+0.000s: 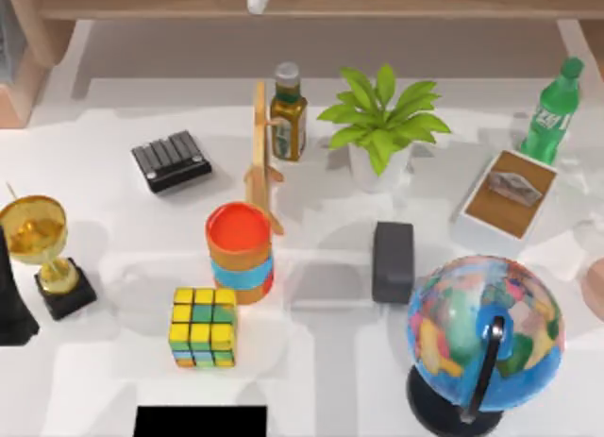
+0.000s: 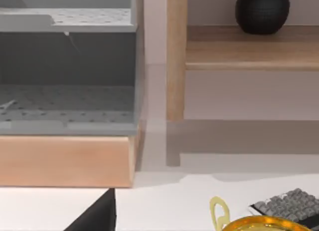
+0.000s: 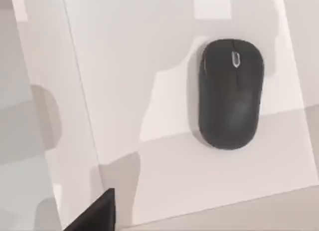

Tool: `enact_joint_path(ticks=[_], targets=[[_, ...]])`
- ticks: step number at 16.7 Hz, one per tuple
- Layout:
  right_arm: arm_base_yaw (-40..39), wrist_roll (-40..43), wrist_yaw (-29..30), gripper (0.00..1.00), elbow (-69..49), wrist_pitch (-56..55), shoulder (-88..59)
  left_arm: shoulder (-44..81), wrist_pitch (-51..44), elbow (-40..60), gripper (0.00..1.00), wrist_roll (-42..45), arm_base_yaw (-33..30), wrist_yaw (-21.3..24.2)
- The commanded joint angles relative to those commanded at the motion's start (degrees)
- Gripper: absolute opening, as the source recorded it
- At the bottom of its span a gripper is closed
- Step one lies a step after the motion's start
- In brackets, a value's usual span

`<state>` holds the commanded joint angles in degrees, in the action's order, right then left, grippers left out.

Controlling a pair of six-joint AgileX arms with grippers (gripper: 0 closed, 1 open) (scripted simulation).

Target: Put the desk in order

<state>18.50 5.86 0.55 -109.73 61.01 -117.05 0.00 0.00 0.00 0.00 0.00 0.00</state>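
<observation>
White and smooth, the desk [image 1: 340,361] fills most of the top view, its long axis running left to right, with the wooden shelf [image 1: 142,3] along its far edge. A gold trophy [image 1: 38,239] on a black base stands at the left side, near a black keypad [image 1: 172,160]. Toward the middle sit a Rubik's cube [image 1: 202,326], a stack of red, blue and orange bowls [image 1: 241,253], an upright wooden stand [image 1: 261,154], an olive-oil bottle [image 1: 288,113] and a potted plant [image 1: 382,121]. A dark grey box [image 1: 393,260] lies just left of the globe [image 1: 483,338], whose base is cut off by the lower edge. A brown tray in a white frame [image 1: 510,196] and a green bottle [image 1: 552,111] stand at the right.

A black block [image 1: 200,421] at the lower edge cannot be identified. In the right wrist view a black mouse [image 3: 231,94] lies on a white surface. In the left wrist view the trophy's rim, the keypad's corner and a dark round object [image 2: 262,10] on the shelf are cut off. Whether either gripper's fingers are spread or pressed together cannot be told.
</observation>
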Motion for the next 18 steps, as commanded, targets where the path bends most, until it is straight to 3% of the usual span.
enact_joint_path(ticks=[8,18], targets=[[2.59,1.34,-0.51,1.0,-29.2,15.37,-29.49,0.0,0.0,0.0,1.0,0.0,0.0,0.0],[2.54,1.53,-0.77,1.0,-30.4,15.48,-30.96,0.0,0.0,0.0,1.0,0.0,0.0,0.0]])
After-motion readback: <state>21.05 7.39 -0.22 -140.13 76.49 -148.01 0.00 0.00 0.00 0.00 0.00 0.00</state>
